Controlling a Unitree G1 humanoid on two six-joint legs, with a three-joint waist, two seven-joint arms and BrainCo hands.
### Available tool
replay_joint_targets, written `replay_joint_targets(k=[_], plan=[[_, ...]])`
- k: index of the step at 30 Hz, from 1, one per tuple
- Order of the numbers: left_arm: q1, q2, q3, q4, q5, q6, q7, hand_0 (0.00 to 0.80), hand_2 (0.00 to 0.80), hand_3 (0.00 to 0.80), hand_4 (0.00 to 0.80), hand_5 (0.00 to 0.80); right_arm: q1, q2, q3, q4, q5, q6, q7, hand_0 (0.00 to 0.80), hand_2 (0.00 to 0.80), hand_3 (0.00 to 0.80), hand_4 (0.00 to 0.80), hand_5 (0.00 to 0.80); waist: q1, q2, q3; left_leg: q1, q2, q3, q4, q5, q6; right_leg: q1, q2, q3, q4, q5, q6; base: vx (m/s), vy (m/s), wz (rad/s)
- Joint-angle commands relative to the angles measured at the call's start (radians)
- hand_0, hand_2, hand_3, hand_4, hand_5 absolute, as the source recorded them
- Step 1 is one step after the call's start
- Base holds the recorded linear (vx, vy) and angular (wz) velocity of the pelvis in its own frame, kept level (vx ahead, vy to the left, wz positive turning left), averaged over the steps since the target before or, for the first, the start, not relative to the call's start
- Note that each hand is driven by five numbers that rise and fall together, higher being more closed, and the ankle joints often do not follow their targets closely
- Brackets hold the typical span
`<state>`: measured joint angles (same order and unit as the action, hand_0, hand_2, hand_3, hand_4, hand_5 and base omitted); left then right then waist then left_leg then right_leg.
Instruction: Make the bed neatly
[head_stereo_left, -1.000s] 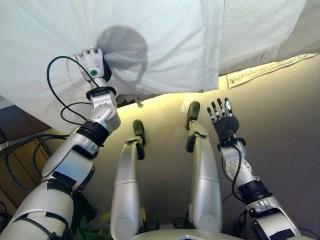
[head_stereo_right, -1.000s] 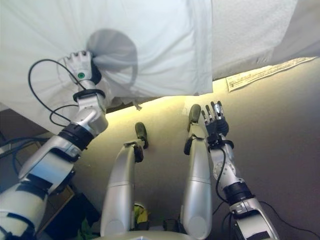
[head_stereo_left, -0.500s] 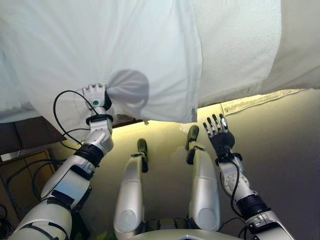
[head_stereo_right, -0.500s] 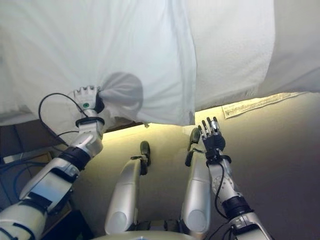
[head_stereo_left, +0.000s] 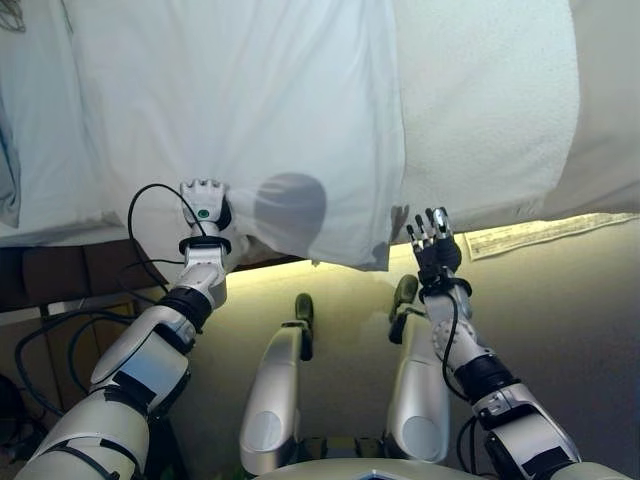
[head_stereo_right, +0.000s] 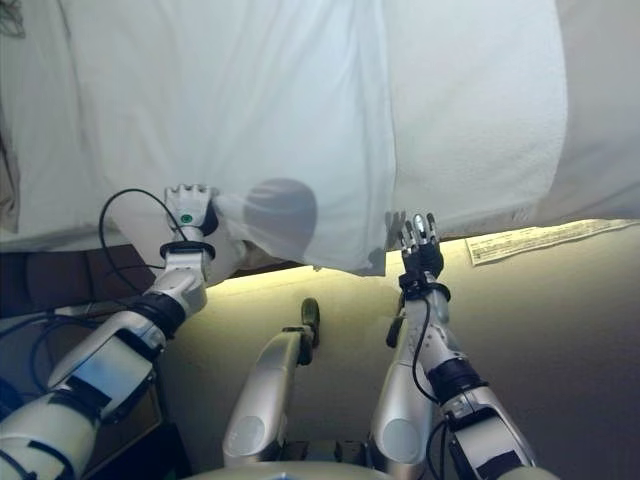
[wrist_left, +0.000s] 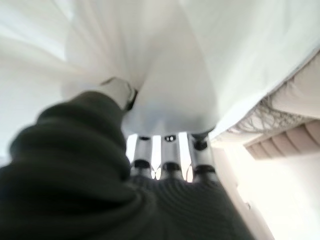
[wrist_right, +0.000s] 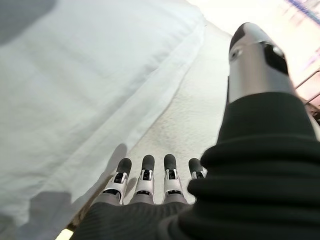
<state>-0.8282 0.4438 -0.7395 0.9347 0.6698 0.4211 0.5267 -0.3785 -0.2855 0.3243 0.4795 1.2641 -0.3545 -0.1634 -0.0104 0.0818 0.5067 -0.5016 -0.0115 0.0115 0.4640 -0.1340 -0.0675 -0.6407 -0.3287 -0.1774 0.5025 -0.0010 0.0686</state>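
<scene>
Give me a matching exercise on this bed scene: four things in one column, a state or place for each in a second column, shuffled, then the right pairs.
Things:
1. left hand
2. right hand
3. white sheet
4. paper strip

States or places:
A. lying flat on the floor beside the bed
B. open, fingers straight, at the sheet's lower corner
C. closed on a bunch of white cloth
D. spread over the bed, edge hanging down

Pairs: 1-C, 2-B, 3-D, 4-A
</scene>
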Motion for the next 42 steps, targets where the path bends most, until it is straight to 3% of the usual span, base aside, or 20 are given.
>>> replay_joint_targets(k=[1,4,5,6,9,14,19,23,29,33,35,42], plan=[[0.017,0.015,0.026,0.072,-0.136,-0.010,0.020,0.800,0.800,0.800,0.800,0.800,-0.012,0.041,0.002,-0.028,-0.003,-0.093,-0.020,0.000,0.000,0.000,0.000,0.000,0.048,-0.009,-0.008,-0.042,0.002,0.012,-0.069,0.138,0.016,0.011,-0.027,0.027,-0.078,0.126,0.146,-0.109,-0.092,0.09],[0.022,-0.040,0.021,0.085,-0.199,-0.044,0.053,0.800,0.800,0.800,0.800,0.800,-0.031,0.060,0.014,-0.020,-0.002,-0.130,-0.026,0.000,0.000,0.000,0.000,0.000,0.059,-0.022,0.004,-0.054,0.002,0.006,-0.070,0.141,0.014,0.012,-0.028,0.015,-0.089,0.132,0.150,-0.070,-0.081,0.14],[0.024,-0.049,0.022,0.087,-0.205,-0.053,0.059,0.508,0.508,0.508,0.508,0.508,-0.033,0.063,0.014,-0.019,-0.003,-0.133,-0.025,0.000,0.000,0.000,0.000,0.000,0.060,-0.023,0.006,-0.056,0.002,0.005,-0.070,0.142,0.014,0.012,-0.029,0.013,-0.090,0.133,0.150,-0.053,-0.066,0.12],[0.028,-0.068,0.020,0.089,-0.235,-0.072,0.073,0.000,0.000,0.000,0.000,0.000,-0.039,0.066,0.014,-0.016,-0.002,-0.140,-0.022,0.000,0.000,0.000,0.000,0.000,0.063,-0.028,0.011,-0.061,0.002,0.004,-0.065,0.140,0.014,0.011,-0.031,0.008,-0.089,0.134,0.151,-0.056,-0.088,0.06],[0.055,-0.128,0.032,0.081,-0.343,-0.127,0.043,0.000,0.000,0.000,0.000,0.000,-0.048,0.096,0.006,-0.017,-0.024,-0.156,-0.027,0.000,0.000,0.000,0.000,0.000,0.075,-0.039,0.013,-0.080,0.004,-0.002,-0.057,0.140,0.013,0.005,-0.036,-0.006,-0.090,0.140,0.155,-0.039,-0.075,0.04],[0.108,-0.182,0.038,0.054,-0.318,-0.178,0.035,0.000,0.000,0.000,0.000,0.000,-0.051,0.112,-0.007,-0.055,-0.053,-0.149,-0.061,0.000,0.000,0.000,0.000,0.000,0.086,-0.048,0.013,-0.085,0.004,-0.007,-0.064,0.146,0.016,0.011,-0.037,-0.019,-0.099,0.143,0.157,-0.022,-0.033,0.08],[0.082,-0.115,0.121,-0.016,-0.500,-0.303,0.153,0.000,0.000,0.000,0.000,0.000,-0.055,0.104,-0.035,-0.009,-0.056,-0.138,-0.028,0.000,0.000,0.000,0.000,0.000,0.092,-0.033,0.013,-0.075,0.004,-0.001,-0.056,0.137,0.017,0.022,-0.048,-0.020,-0.088,0.139,0.155,0.006,0.014,0.01],[0.035,-0.055,0.172,-0.094,-0.539,-0.359,0.236,0.000,0.000,0.000,0.000,0.000,-0.075,0.092,-0.049,0.017,-0.068,-0.130,-0.038,0.000,0.000,0.000,0.000,0.000,0.095,-0.009,0.013,-0.104,-0.001,0.000,-0.039,0.141,0.020,-0.010,-0.053,-0.013,-0.057,0.134,0.147,0.008,0.083,0.02],[0.000,-0.056,0.190,-0.145,-0.555,-0.407,0.357,0.000,0.000,0.000,0.000,0.000,-0.123,0.082,-0.023,0.002,-0.087,-0.117,-0.110,0.000,0.000,0.000,0.000,0.000,0.098,0.002,0.013,-0.151,-0.014,-0.006,-0.051,0.164,0.027,-0.062,-0.027,0.004,-0.053,0.131,0.138,-0.031,0.082,0.07],[-0.004,-0.076,0.196,-0.161,-0.505,-0.409,0.383,0.000,0.000,0.000,0.000,0.000,-0.140,0.079,-0.013,0.007,-0.101,-0.134,-0.114,0.000,0.000,0.000,0.000,0.000,0.106,0.005,0.013,-0.194,-0.031,-0.006,-0.022,0.158,0.032,-0.098,-0.025,0.006,-0.040,0.138,0.134,-0.024,0.079,0.02],[0.002,-0.092,0.191,-0.166,-0.510,-0.385,0.388,0.000,0.000,0.000,0.000,0.000,-0.146,0.081,-0.005,0.009,-0.124,-0.136,-0.125,0.000,0.000,0.000,0.000,0.000,0.108,0.009,0.013,-0.213,-0.035,-0.006,0.014,0.120,0.031,-0.119,-0.015,0.021,-0.006,0.106,0.146,0.060,0.102,0.03],[-0.004,-0.131,0.159,-0.131,-0.475,-0.286,0.374,0.000,0.000,0.000,0.000,0.000,-0.170,0.086,-0.005,0.005,-0.201,-0.152,-0.156,0.000,0.000,0.000,0.000,0.000,0.105,-0.006,0.013,-0.327,-0.044,-0.005,0.078,0.105,0.041,-0.234,0.016,0.058,0.024,0.122,0.149,-0.014,0.086,-0.07]])
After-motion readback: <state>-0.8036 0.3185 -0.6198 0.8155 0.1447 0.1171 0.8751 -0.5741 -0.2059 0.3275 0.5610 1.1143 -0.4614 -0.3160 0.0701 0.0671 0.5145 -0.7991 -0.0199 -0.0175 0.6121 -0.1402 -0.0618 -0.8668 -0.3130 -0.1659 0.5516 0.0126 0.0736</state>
